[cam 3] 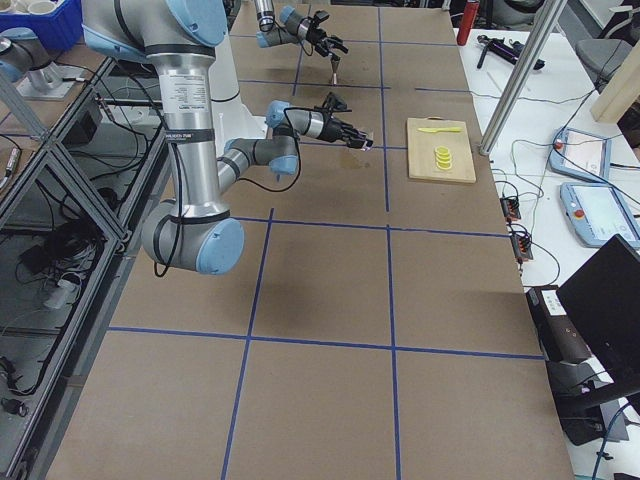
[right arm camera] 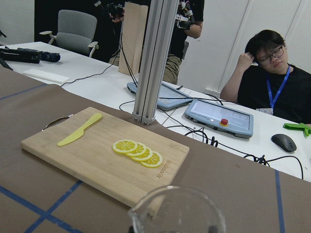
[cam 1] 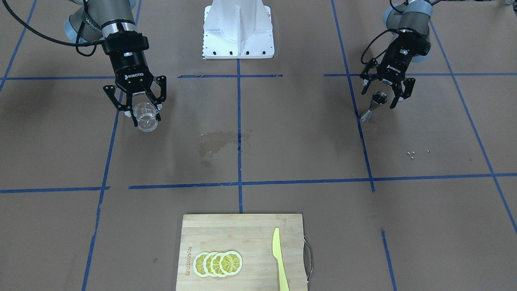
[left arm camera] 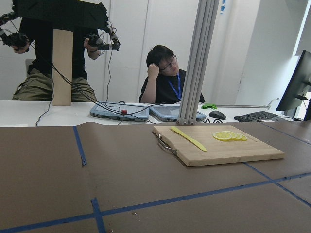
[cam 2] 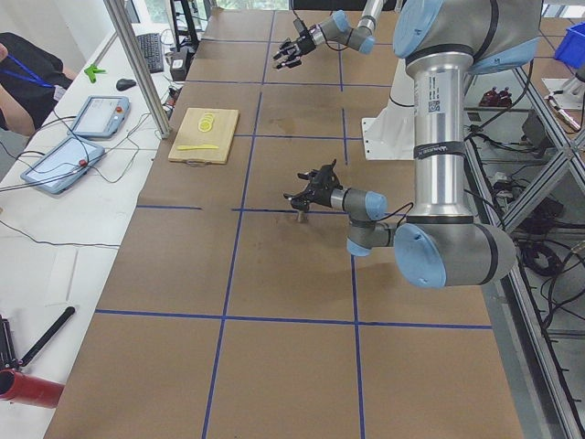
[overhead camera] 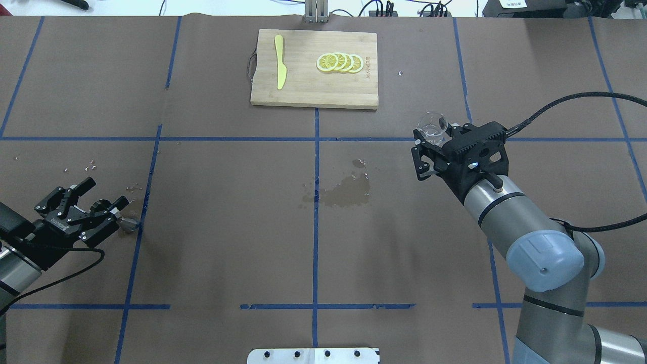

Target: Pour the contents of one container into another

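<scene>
Beaker sits clenched in the right tool; left tool straddles the jigger, released; pouring not begun.

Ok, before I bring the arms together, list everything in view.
beaker: one, clear glass, held in the right gripper
jigger: one, silver-grey, on the table at the fingertips of the left gripper
cutting board: one, pale wood, operators' side of table
lemon slices: four, yellow, overlapping on the board
knife: one, yellow, on the board beside the slices
wet patch: one, dark, mid-table
tablets: two, grey, bench beyond the table
seated person: one, black top, at that bench
standing person: one, dark top, behind bench
right gripper: one, black, shut on the beaker
left gripper: one, black, open
</scene>
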Available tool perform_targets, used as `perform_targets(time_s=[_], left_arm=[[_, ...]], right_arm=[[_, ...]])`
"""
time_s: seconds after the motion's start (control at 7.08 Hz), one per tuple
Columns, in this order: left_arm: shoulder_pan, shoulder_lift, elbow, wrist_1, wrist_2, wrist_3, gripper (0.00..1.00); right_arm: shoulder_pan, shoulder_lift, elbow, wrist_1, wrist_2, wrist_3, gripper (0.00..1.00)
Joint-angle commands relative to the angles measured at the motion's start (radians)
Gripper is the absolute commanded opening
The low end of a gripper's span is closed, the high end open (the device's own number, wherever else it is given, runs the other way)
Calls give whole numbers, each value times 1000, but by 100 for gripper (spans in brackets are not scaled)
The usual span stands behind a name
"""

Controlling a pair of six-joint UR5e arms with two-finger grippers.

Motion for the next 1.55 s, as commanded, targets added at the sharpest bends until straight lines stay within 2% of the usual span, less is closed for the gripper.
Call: perform_targets(time_s=[0.0,0.28,0.57,0.71,0.85,1.13,1.27,1.41], left_arm=[[-181,3,5,57,-296,2,99],[-402,-12,1,223,-660,22,98],[-617,-50,-1,440,-958,181,98],[-736,-76,-3,598,-1121,295,95],[-833,-81,-6,754,-1226,445,83],[-930,-107,-29,1047,-1231,824,83],[-987,-107,-27,1158,-1225,970,94],[-1074,-119,-29,1291,-1230,1010,100]], right_arm=[[-1,0,-2,-2,0,0,0],[-1,2,-2,-2,0,0,0],[-1,2,-2,-2,0,0,0],[-1,0,-2,-2,0,0,0],[0,2,-2,-2,0,0,0],[0,2,-2,-2,0,0,0],[0,2,-2,-2,0,0,0],[0,0,-3,-2,0,0,0]])
